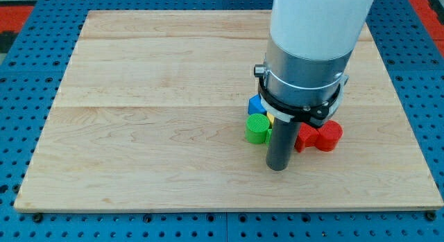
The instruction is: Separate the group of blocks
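Observation:
A group of blocks sits right of the board's middle, partly hidden behind the arm. A green round block [257, 127] is at the group's left. A blue block [256, 104] lies just above it. A sliver of a yellow block [271, 116] shows between them and the rod. An angular red block [320, 135] and a round red block touching it lie at the right. My tip [277, 167] rests on the board just below the group, between the green block and the red blocks, close to both.
The wooden board [152, 131] lies on a blue pegged surface [21, 131]. The arm's wide white and metal body [309, 55] hides the area above the blocks.

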